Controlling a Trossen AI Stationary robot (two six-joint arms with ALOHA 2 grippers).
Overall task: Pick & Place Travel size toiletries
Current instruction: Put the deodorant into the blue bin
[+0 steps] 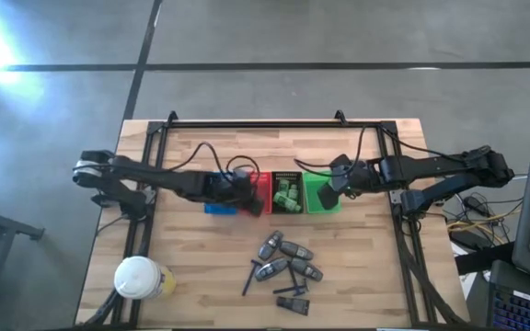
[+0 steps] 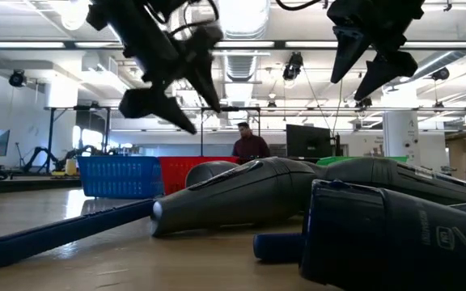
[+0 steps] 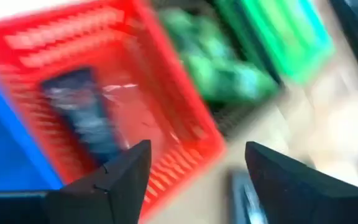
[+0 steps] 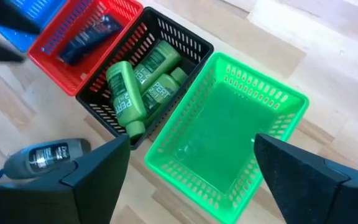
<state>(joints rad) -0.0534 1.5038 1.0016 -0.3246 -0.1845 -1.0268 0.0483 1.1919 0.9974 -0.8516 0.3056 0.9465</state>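
Note:
Several dark grey bottles [image 1: 285,260] and thin dark razors [image 1: 249,276] lie loose on the near middle of the table; in the low view a grey bottle [image 2: 249,194] rests on its side. A dark tube [image 3: 82,118] lies in the red basket [image 3: 36,43]. Green bottles [image 4: 135,84] lie in the black basket [image 4: 185,37]. The green basket [image 4: 272,93] holds nothing. My left gripper [image 3: 194,180] hangs open above the red basket's near edge. My right gripper [image 4: 191,180] hangs open above the green basket.
The blue [image 1: 217,208], red [image 1: 261,191], black [image 1: 288,175] and green [image 1: 320,198] baskets stand in a row at mid-table. A round white-lidded container [image 1: 138,277] stands at the near left corner. A black frame [image 1: 256,125] runs along the far edge. A person [image 2: 251,145] is in the room behind.

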